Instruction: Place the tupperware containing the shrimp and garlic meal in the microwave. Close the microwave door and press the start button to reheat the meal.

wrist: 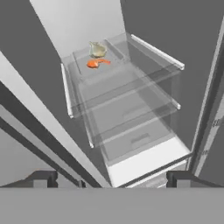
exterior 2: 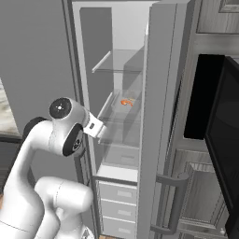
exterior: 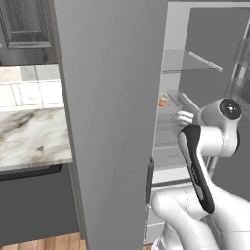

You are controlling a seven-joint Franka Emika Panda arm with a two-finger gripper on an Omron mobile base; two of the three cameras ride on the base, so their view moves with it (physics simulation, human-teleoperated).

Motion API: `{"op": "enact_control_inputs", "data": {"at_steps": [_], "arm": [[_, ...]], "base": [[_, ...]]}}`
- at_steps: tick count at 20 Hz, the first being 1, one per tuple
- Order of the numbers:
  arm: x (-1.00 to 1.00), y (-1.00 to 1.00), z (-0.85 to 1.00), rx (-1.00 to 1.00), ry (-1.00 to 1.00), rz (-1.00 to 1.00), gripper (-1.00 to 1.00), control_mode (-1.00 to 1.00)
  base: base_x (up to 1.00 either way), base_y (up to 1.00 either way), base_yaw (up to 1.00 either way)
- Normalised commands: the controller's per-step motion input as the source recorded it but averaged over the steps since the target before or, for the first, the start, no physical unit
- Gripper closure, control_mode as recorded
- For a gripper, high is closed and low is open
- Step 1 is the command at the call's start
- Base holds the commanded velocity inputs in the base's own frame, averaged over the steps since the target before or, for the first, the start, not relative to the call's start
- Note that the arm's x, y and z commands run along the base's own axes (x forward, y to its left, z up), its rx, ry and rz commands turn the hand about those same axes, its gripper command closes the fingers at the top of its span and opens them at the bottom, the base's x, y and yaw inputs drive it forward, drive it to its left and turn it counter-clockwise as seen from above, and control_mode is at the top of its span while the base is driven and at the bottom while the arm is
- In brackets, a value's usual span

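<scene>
The tupperware (wrist: 97,61) is a shallow clear container on a glass shelf deep inside the open fridge. It holds an orange shrimp (wrist: 96,64) and a pale garlic lump (wrist: 98,49). The same tupperware (exterior: 167,100) (exterior 2: 125,103) shows small in both base views, on the middle shelf. My gripper (wrist: 111,181) is open and holds nothing. It is outside the fridge, in front of and above the level of that shelf, well short of the container. The black microwave (exterior 2: 204,98) is built in to the right of the fridge. Its dark glass microwave door (exterior 2: 228,144) stands swung out toward me.
The fridge's big grey left door (exterior: 107,122) stands open between me and the marble counter (exterior: 29,136). The right fridge door (exterior 2: 158,116) with its bar handle (exterior 2: 175,200) is also open. Glass shelves (wrist: 131,113) and white drawers (exterior 2: 116,200) sit below the container.
</scene>
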Motion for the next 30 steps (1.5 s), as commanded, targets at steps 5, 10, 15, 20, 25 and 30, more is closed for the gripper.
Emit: {"op": "enact_control_inputs", "data": {"at_steps": [5, 10, 15, 20, 25, 30], "arm": [[0.02, -0.43, 0.02, 0.25, -0.02, -0.15, -1.0, -1.0], [0.17, -0.36, 0.0, 0.17, 0.03, -0.06, -1.0, -1.0], [0.34, -0.2, 0.0, 0.12, 0.09, -0.02, -1.0, -1.0], [0.49, -0.1, 0.0, 0.07, 0.15, 0.0, -1.0, -1.0], [0.4, -0.06, 0.0, 0.01, 0.07, 0.0, -1.0, -1.0], [0.35, 0.0, -0.03, 0.0, 0.01, 0.0, -1.0, -1.0]], "base": [[0.0, 0.0, 0.0], [0.0, 0.0, 0.0], [0.0, 0.0, 0.0], [0.0, 0.0, 0.0], [0.0, 0.0, 0.0], [0.0, 0.0, 0.0]]}}
